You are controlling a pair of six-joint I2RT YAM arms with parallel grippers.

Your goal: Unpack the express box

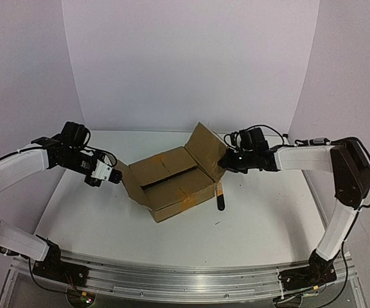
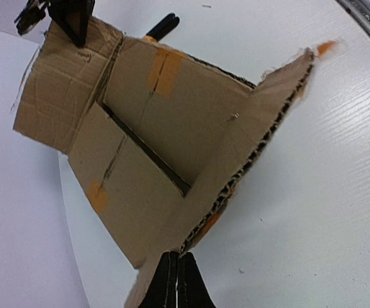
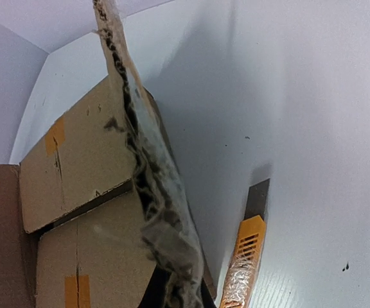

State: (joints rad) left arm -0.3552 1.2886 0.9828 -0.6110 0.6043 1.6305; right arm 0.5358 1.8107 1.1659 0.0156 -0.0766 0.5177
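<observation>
Surface: one white table (image 1: 268, 215) with a faint wood grain, one aluminium rail (image 1: 172, 277) along its near edge where my two arms are bolted. Room: pale lilac walls (image 1: 191, 64) closing in the back and both sides, plain and unmarked. Cartons: one, the express box (image 1: 172, 186), brown corrugated cardboard, sitting at the middle of the table and turned at a slant to the rail. Outer flaps: two, both lifted; the left flap (image 1: 126, 178) stands out to my left and the right flap (image 1: 205, 146) stands up steeply on my right. Inner flaps: two (image 2: 140, 122), lying flat across the top with one dark slit running between them. Orange tape (image 2: 162, 67): several short patches on the flaps and corners; I cannot give a sure count. Knives: one utility knife (image 1: 220, 196), yellow and black, lying flat on the table just beside the box's right front corner, apart from both my claws. Claws: two. My left claw (image 1: 116, 174) is shut against the outer edge of the left flap, fingers pressed together with no cardboard between them in the left wrist view. My right claw (image 1: 227, 160) is clamped on the edge of the right flap, whose torn corrugated edge runs straight down between its fingers in the right wrist view.
</observation>
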